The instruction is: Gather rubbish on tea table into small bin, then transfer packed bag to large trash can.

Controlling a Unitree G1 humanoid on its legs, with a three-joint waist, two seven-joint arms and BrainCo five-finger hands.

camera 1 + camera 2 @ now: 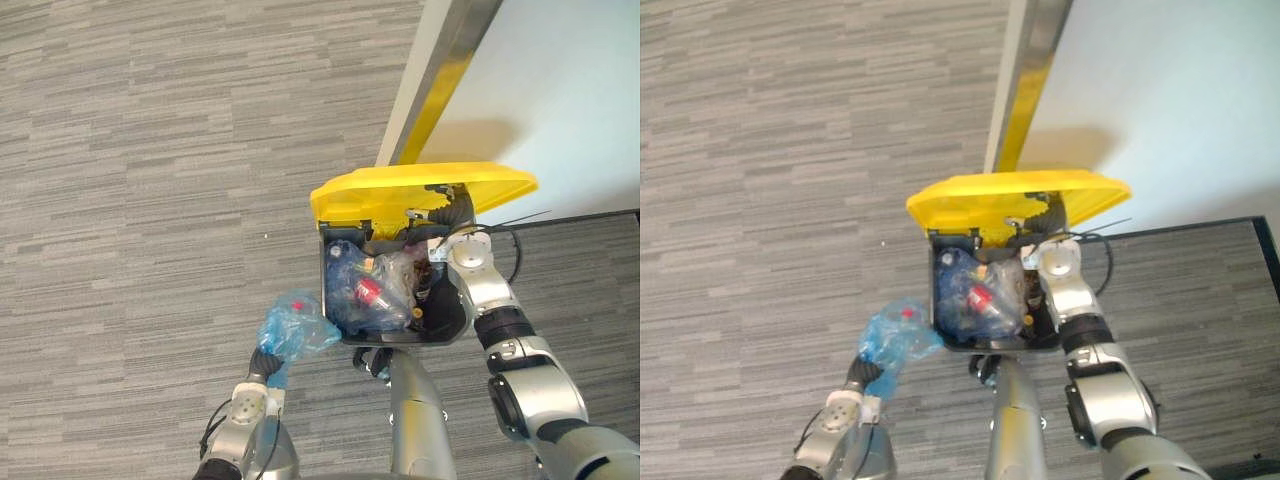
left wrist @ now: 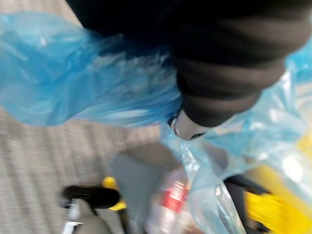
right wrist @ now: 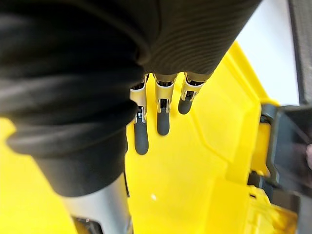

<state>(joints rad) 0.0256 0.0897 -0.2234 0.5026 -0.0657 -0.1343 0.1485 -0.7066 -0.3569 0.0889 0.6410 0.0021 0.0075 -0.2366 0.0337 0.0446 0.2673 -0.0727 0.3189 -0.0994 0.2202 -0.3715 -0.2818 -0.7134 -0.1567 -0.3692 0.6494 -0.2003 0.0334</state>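
Where the left arm reaches up from below, the left hand (image 1: pixel 268 362) is buried in the bottom of a blue rubbish bag (image 1: pixel 295 328), and it is clenched on the plastic. That bag, with something red showing through its top, hangs over the grey carpet (image 1: pixel 150 150) just beside the left wall of the large trash can (image 1: pixel 440 325), touching its rim but not inside. Within the dark can lie more blue and clear plastic and a bottle with a red label (image 1: pixel 368 290). Farther on, the right hand (image 3: pixel 163 117) lies flat and open against the underside of the raised yellow lid (image 1: pixel 400 190). Behind the lid stands a pale wall (image 1: pixel 560 90)
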